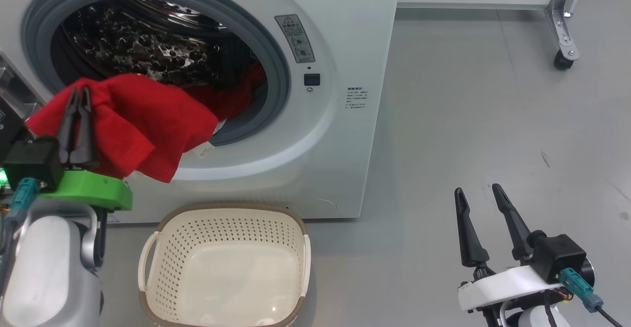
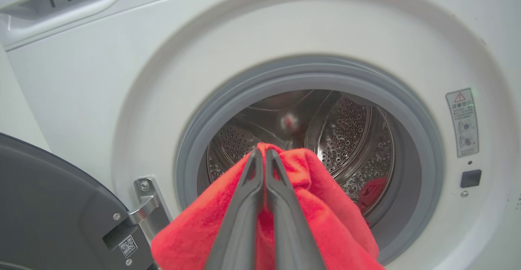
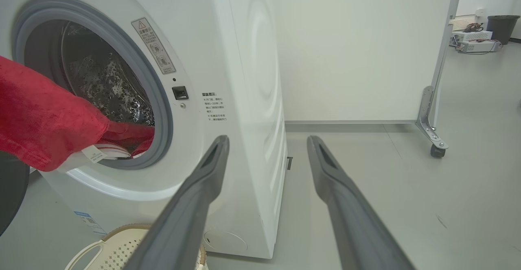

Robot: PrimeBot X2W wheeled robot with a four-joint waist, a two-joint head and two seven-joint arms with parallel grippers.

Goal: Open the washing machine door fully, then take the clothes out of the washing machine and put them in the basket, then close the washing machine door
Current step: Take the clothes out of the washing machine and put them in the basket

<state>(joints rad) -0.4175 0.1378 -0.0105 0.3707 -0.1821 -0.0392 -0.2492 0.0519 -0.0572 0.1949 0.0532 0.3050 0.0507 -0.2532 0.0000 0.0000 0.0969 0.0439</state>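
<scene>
From the head camera, the left claw (image 1: 80, 90) is clenched on a red garment (image 1: 148, 129) that hangs out over the lower lip of the washing machine (image 1: 345, 31) opening. Its tail trails back into the drum (image 1: 128, 41), where more red cloth (image 1: 241, 90) lies. The basket (image 1: 224, 207) stands empty on the floor (image 1: 468, 95), right against the machine's front and below the hanging cloth. The right claw (image 1: 477, 190) is released over open floor, well apart. The left wrist camera shows both fingers (image 2: 240, 221) pinched together through a fold of the garment, with the washing machine door (image 2: 49, 209) swung wide at the hinge side. The right wrist camera shows a white label (image 3: 93, 154) and trim resting on the grey gasket (image 3: 163, 111). It seems best to lift until that trailing end clears the gasket, then carry it above the basket's middle before letting go, so nothing drapes over the rim.
</scene>
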